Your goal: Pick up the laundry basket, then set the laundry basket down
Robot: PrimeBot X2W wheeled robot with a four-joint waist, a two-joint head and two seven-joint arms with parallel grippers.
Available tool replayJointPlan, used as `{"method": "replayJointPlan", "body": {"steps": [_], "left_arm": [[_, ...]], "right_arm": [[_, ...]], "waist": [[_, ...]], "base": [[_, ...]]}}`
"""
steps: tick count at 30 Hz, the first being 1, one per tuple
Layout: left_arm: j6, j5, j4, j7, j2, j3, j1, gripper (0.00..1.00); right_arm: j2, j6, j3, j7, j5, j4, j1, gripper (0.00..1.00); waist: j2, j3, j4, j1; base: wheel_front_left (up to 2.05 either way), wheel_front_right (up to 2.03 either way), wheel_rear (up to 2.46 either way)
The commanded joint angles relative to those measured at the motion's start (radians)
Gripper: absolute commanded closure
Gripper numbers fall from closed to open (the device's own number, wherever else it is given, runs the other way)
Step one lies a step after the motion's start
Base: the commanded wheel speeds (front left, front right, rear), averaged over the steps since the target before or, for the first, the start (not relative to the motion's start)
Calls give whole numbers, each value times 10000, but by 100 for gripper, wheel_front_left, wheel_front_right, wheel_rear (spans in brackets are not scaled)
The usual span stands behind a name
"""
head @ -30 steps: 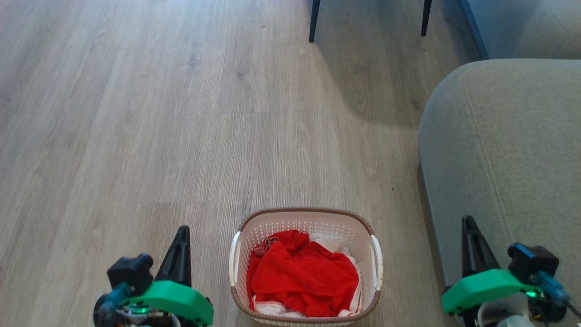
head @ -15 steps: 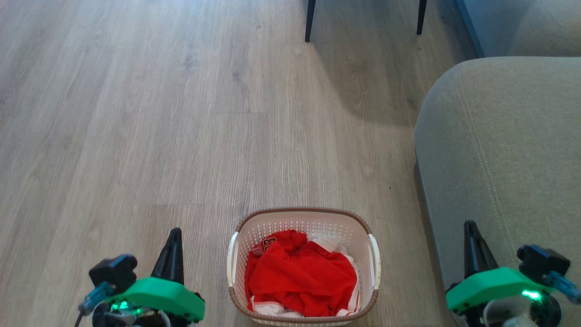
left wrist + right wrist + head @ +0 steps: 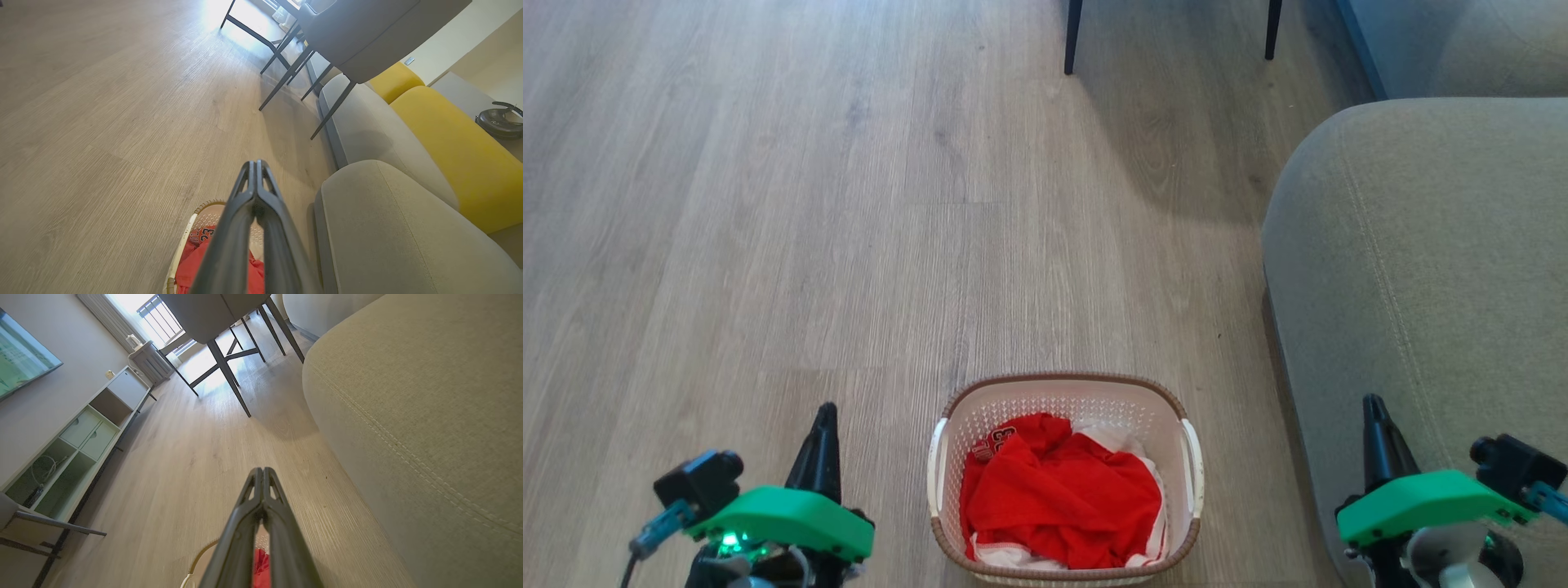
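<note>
The laundry basket [image 3: 1066, 406] sat on the floor [image 3: 849, 204], low in the head view, btwn the left claw [image 3: 825, 416] and the right claw [image 3: 1374, 408], touching neither. The sofa [image 3: 1421, 261] stood just beside it on the robot's right. Per the wrist views, both claws had their fingers pressed together w/ nothing in them.

Risks, as I judged them:
- Fingers pressed together couldn't take a handle. Unless they parted first they'd only shove the basket, which would prob. slide on the smooth floor.
- The right claw hung over the sofa's edge. Coming down and inward it could snag the upholstery, since the gap btwn the sofa and the right handle [image 3: 1194, 469] looked tight.
- If one side rose before the other, the basket would tilt and the loose clothes [image 3: 1062, 498] could spill.
- The handles were slim, hard plastic, so narrow fingers might slip off.

Materials & shapes:
- Basket: a rounded rectangle w/ pale pinkish-beige plastic walls full of small perforations, a brown woven-look rim and a thin white handle on each side.
- Clothes: soft, crumpled red fabric w/ some print, white cloth beneath.
- Floor: grey-brown wood-grain planks.
- Sofa: rounded, coarse grey weave, w/ a stitched seam.
- Claws: long, dark, tapering fingers w/ a green housing behind.
</note>
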Motion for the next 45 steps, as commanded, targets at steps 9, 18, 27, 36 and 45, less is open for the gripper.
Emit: {"method": "replayJointPlan", "body": {"steps": [9,18,27,36,45], "left_arm": [[-156,-1125,-258,253,145,403,-627,100],[-260,-2232,-212,522,159,643,-725,100],[-354,-3225,-169,772,166,867,-815,100],[-437,-4104,-129,998,168,1071,-895,100],[-531,-5085,-85,1255,167,1305,-985,100]], "right_arm": [[-215,29,-103,259,1174,-182,-605,100],[-237,34,-202,529,2312,-82,-719,100],[-252,39,-298,779,3333,9,-823,100],[-262,44,-388,1004,4236,90,-916,100],[-269,49,-494,1261,5246,181,-1020,100]], "waist": [[0,8,-70,0],[0,16,-149,0],[0,23,-219,0],[0,30,-282,0],[0,37,-353,0]], "base": [[0,0,0],[0,0,0],[0,0,0],[0,0,0],[0,0,0]]}}
